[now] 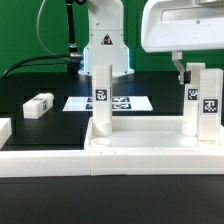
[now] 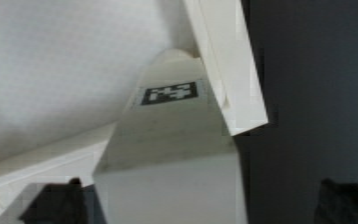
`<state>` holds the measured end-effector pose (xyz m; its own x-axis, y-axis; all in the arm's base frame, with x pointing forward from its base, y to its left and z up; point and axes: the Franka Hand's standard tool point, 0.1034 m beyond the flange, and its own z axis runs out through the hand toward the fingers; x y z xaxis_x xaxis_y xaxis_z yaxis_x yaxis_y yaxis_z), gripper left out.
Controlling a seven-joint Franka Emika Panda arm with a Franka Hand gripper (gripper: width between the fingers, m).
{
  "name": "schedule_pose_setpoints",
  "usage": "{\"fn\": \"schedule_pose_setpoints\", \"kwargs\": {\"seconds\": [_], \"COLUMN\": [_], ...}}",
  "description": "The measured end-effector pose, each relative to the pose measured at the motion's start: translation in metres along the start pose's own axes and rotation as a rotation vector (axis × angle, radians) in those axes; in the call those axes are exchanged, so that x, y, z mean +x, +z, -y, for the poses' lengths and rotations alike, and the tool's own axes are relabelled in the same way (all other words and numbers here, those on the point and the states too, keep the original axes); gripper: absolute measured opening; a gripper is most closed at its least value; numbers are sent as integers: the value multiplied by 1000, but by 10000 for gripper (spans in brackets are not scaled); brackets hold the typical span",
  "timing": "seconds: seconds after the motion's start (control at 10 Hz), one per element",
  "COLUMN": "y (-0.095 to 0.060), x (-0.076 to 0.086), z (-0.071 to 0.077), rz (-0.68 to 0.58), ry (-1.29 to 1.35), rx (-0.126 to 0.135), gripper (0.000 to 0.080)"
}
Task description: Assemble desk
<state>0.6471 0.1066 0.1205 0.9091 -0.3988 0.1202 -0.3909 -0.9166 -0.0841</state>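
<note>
So the desk top [image 1: 150,148] sits on the black bench [image 1: 60,125] at the front of the exterior view, over toward that view's right, rim up like a shallow tray. Three legs stand upright in it. One leg [image 1: 102,95] is at the end on the exterior view's left and a second and a third leg [image 1: 206,100] are at the end on the exterior view's right, all with their black-and-white tags facing the camera. A fourth leg [image 1: 38,105] lies flat on the bench, well apart from the tray, off to the exterior view's left.

The hand [image 2: 202,205] hangs over the second leg, released and gripping nothing. In the exterior view one dark finger [image 1: 178,68] hangs just beside the top of that leg with no gap showing between them. In the wrist view the fingertips [image 2: 60,205] sit wide apart, with only white plastic and a tag [image 2: 171,94] in the middle, nothing pinched.

Further out, the marker board [image 1: 108,103] lies flat on the bench behind the tray, and the robot's base [image 1: 105,45] stands behind that. A long white rail [image 1: 50,165] runs along the front, right up against the tray. There's also a white bit [image 1: 4,130] at the very edge on the exterior view's left, can't tell what it is.
</note>
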Motion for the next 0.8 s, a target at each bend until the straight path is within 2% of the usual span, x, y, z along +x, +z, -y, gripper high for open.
{"fn": "schedule_pose_setpoints", "kwargs": {"seconds": [0.1,0.2,0.3,0.4,0.6,0.7,0.8], "y": [0,0,0,0,1,1,3], "x": [0,0,0,1,2,3,4], "z": [0,0,-1,-2,-4,-8,-13], "rz": [0,0,0,-1,-1,7,30], "ry": [16,17,51,151,268,461,676], "rx": [0,0,-1,-2,-3,2,19], "gripper": [557,383,383,294,294,294,294]}}
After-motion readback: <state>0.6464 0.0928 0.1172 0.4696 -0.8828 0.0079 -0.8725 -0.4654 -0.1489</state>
